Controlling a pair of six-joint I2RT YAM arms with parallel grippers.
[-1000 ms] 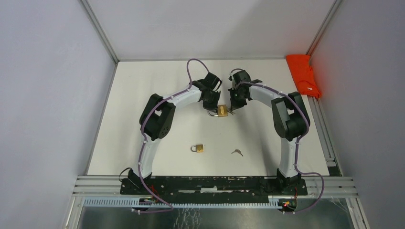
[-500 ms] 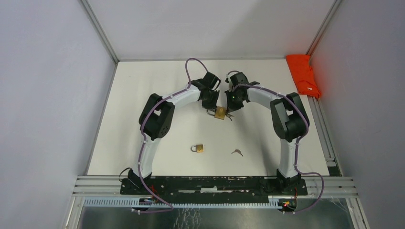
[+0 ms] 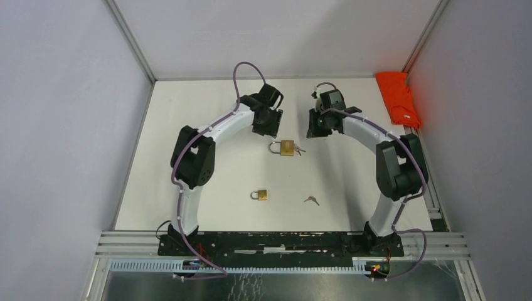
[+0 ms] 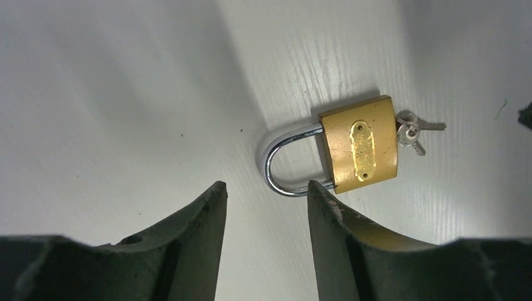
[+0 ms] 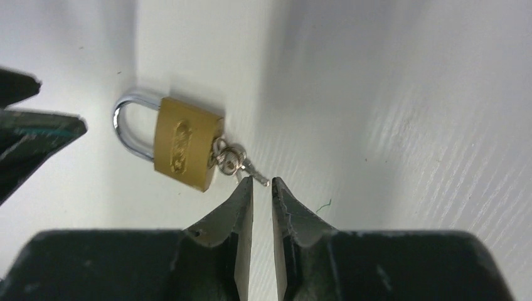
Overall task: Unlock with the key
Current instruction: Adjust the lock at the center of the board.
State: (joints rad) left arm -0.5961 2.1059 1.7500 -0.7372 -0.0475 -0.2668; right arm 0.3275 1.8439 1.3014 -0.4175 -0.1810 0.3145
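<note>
Overhead, a brass padlock (image 3: 287,148) lies flat on the white worktop (image 3: 188,157), midway between the two arms, its steel shackle (image 4: 276,169) pointing towards the left arm. A small key bunch (image 5: 232,157) sticks out of its base towards the right arm. One key seems seated in the keyhole, though it is too small to be sure. The left gripper (image 4: 265,188) hovers just beside the shackle with its fingers well apart and holds nothing. The right gripper (image 5: 260,182) sits close to the key tips with only a narrow gap between its fingers, and nothing is pinched in it. Whether the lock has sprung cannot be told; the shackle looks seated. To unlock cleanly, the left gripper would best clamp the brass body or shackle so the lock cannot spin. The right should then pinch the seated key's head, not the spare dangling beside it, and twist about the key's own line. Room is generous: the padlock lies well clear of the side walls. A smaller padlock (image 3: 260,195) and a loose key (image 3: 311,200) lie well apart, nearer the arm bases. An orange cloth (image 3: 398,97) sits at the far right edge.
</note>
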